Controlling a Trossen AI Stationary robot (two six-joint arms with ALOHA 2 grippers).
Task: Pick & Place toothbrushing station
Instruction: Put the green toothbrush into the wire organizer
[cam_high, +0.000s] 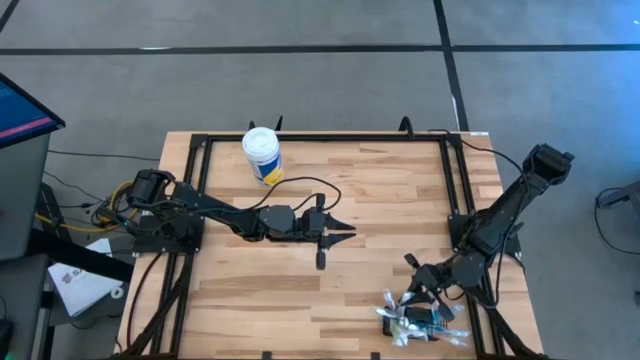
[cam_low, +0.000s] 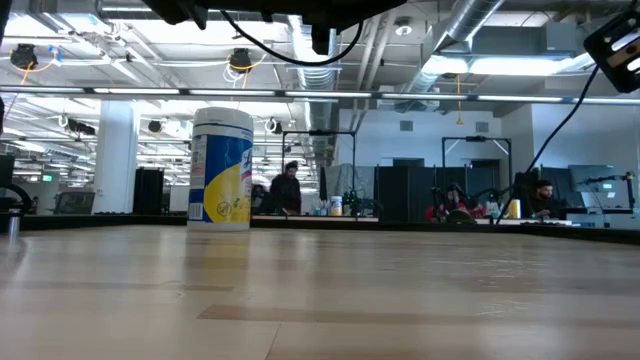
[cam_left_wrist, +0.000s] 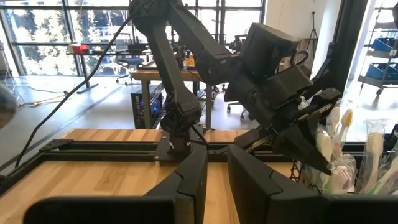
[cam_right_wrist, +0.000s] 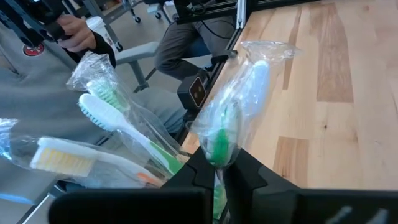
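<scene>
Currently the toothbrushing station (cam_high: 425, 322) is found at the near right of the tabletop (cam_high: 380, 200), a small dark holder with several plastic-wrapped toothbrushes (cam_right_wrist: 118, 134) standing in it. The right claw (cam_right_wrist: 219, 163) is set on it, and in the right wrist view its fingers are pressed on one wrapped green-and-white toothbrush (cam_right_wrist: 233, 106), with almost no gap left between them. The holder itself is judged light and stiff, but top-heavy under the loaded brushes; the wrappers are thin, crinkly and probably slippery, so a brush taken alone may slide out or tip the base. A hold on the rigid body of the holder would be safer, though that body is largely hidden by wrappers.

The left claw (cam_high: 335, 232) is held over the middle of the tabletop with its fingers close together, only a narrow slot left between them. A white-lidded yellow-and-blue wipes tub (cam_high: 262, 153) stands at the far edge, well apart from the station. The black frame rail (cam_high: 462, 190) beside the right arm is the nearest obstacle.
</scene>
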